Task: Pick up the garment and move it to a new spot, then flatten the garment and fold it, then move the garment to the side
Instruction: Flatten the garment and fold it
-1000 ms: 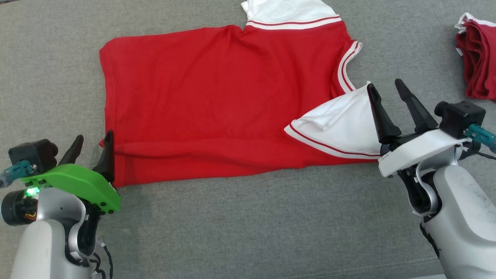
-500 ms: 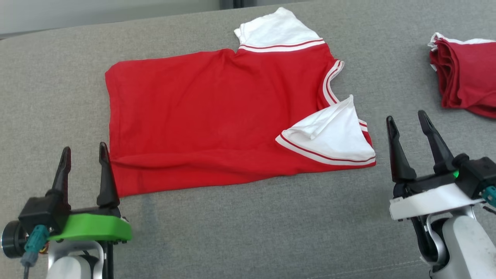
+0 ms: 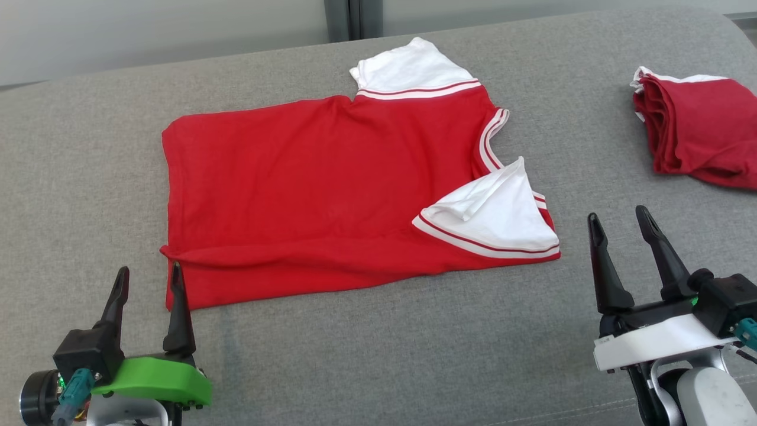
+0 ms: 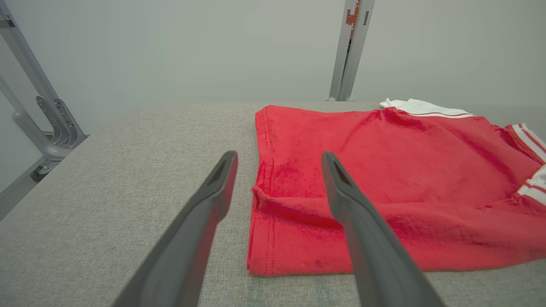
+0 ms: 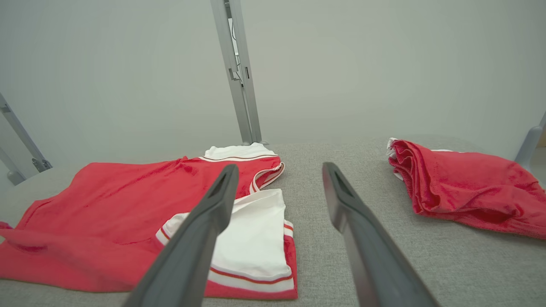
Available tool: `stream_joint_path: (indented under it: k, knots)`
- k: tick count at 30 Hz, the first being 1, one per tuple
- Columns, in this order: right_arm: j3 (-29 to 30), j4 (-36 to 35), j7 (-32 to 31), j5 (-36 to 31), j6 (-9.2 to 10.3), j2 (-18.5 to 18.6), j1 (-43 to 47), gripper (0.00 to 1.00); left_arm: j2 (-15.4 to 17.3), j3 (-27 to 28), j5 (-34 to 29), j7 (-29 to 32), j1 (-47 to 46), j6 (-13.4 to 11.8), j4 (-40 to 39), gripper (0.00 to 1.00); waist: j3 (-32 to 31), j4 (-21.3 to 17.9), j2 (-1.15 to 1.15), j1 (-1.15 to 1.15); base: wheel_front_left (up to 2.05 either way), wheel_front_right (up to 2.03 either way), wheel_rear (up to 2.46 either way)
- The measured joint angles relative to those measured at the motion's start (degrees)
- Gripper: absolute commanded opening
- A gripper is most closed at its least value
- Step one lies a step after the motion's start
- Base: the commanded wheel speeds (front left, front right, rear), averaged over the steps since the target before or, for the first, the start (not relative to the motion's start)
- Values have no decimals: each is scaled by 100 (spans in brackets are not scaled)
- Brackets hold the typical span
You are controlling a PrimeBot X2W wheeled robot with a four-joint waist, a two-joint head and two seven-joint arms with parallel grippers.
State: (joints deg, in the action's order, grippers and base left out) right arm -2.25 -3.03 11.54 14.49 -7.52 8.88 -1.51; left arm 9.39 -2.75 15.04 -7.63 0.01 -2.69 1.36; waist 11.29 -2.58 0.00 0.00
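Grey cloth-covered table (image 3: pixel 378 367), broad, bearing everything; red garment (image 3: pixel 307 195) with white sleeves spread mid-table, near flat, hem end toward the robot's left, neck end toward its right; near long edge turned over onto the body in a narrow band, so judged part-way into folding; heap (image 3: pixel 698 136) of further red cloth bunched at the far right, well apart from the garment; right pincer (image 3: pixel 617 213) wide open, empty, off the cloth, near the sleeve end; left pincer (image 3: pixel 149 269) wide open, empty, one finger crossing the hem end in the head view, touching or just above: cannot tell; near sleeve (image 3: pixel 497 216) white, turned in over the red, a loose pocket at its top; far sleeve (image 3: pixel 408 68) white, lying out flat past the far edge; hem corner (image 3: pixel 198 284) doubled, slightly raised off the table; neck trim (image 3: pixel 488 133) striped white and red

Handling, judged: light, limp, no stiffness of its own; bound to sag and trail if lifted by one point; knit face likely grippy, not slick; not fragile, though prone to unfolding

Best holds, judged: left on the doubled hem corner, pinching through both layers; right on the stitched striped band at the near sleeve; both taken together and kept taut between
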Motion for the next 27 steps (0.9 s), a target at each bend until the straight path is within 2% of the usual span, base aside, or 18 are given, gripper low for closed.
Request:
stream_joint_path:
  k: [8,14,19,21,22,23,24,25,27]
  knots:
    - [-238,762,-159,67,0,89,-186,100,-18,-76,305,170,-265,221,907,100,220,2,0,0,0,0,0]
    - [-497,1885,-60,261,0,107,-794,100,-16,-37,582,302,-710,411,1842,100,482,23,0,0,0,0,0]
    - [-704,2715,15,423,0,92,-1336,100,-32,-12,814,464,-1065,555,2308,100,663,48,0,0,0,0,0]
    - [-798,3015,18,558,0,104,-1527,100,-69,4,1071,615,-1206,720,2463,100,722,66,0,0,0,0,0]
    - [-826,3126,30,608,0,107,-1585,100,-60,-1,1118,635,-1248,759,2497,77,743,75,0,0,0,0,0]
    - [-892,3261,40,679,0,118,-1666,74,-29,-40,1118,661,-1288,791,2543,37,766,84,0,0,0,0,0]
    - [-944,3351,53,760,0,131,-1734,40,-12,-54,1191,705,-1324,843,2586,0,783,92,0,0,0,0,0]
    - [-980,3409,69,811,0,142,-1790,0,8,-82,1227,705,-1347,870,2609,0,792,100,0,0,0,0,0]
    - [-1048,3510,121,990,0,164,-1869,0,65,-101,1266,702,-1366,888,2632,0,797,114,0,0,0,0,0]
